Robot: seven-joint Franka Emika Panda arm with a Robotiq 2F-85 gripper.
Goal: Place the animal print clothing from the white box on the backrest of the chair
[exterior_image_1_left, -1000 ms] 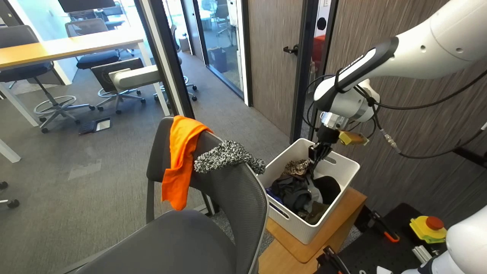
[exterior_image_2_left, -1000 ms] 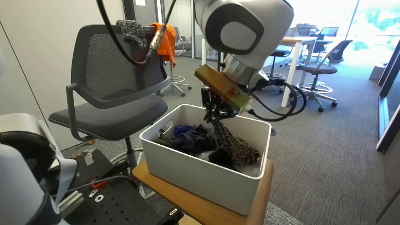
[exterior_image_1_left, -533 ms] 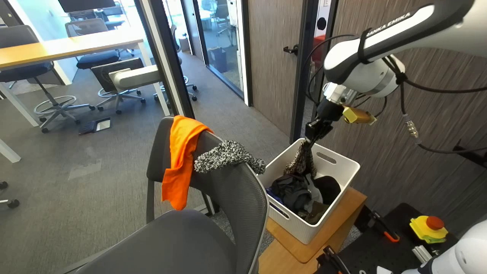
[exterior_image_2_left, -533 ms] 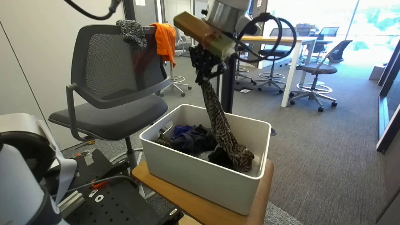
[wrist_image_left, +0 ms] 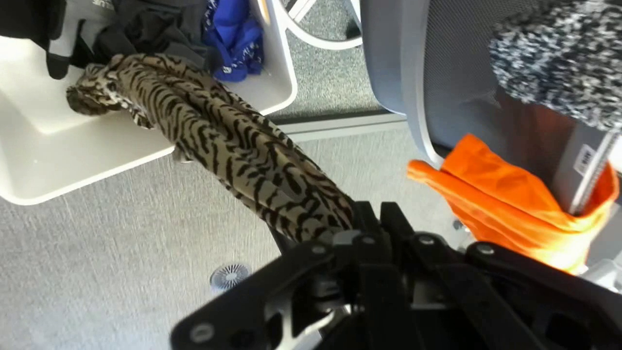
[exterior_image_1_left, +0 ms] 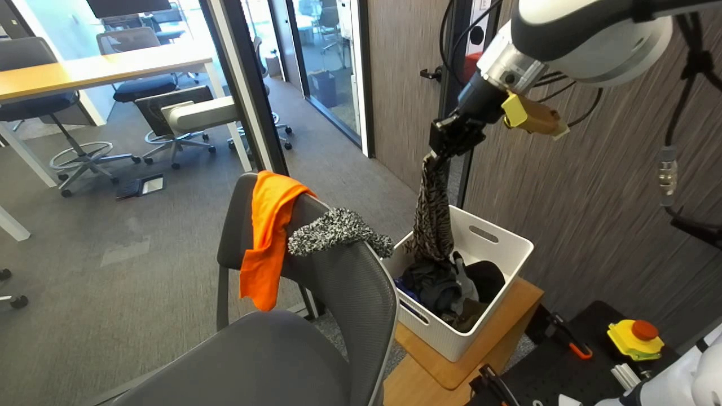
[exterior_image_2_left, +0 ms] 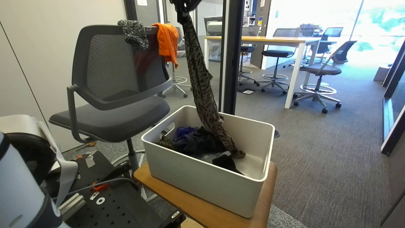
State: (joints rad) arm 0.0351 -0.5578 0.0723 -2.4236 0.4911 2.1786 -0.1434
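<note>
The animal print clothing (exterior_image_1_left: pixel 434 214) hangs from my gripper (exterior_image_1_left: pixel 433 155), which is raised above the white box (exterior_image_1_left: pixel 445 340). My gripper is shut on the clothing's upper end, seen in the wrist view (wrist_image_left: pixel 381 211). The clothing (exterior_image_2_left: pixel 202 85) hangs long and slanted in an exterior view; its lower end still lies inside the box (exterior_image_2_left: pixel 202 183). The chair backrest (exterior_image_1_left: pixel 338 282) stands beside the box, also seen in the wrist view (wrist_image_left: pixel 461 82). The gripper (exterior_image_2_left: pixel 183 15) is at the top edge of an exterior view, most of it cut off.
An orange cloth (exterior_image_1_left: pixel 271 237) and a black-and-white fuzzy cloth (exterior_image_1_left: pixel 333 231) hang over the backrest. Dark and blue clothes (exterior_image_2_left: pixel 196 141) lie in the box. The box stands on a wooden top (exterior_image_2_left: pixel 177 193). A dark post (exterior_image_2_left: pixel 231 63) stands behind it.
My gripper has risen from inside the box to well above it, drawing the clothing up. The clothing has stretched out from a heap into a long hanging strip.
</note>
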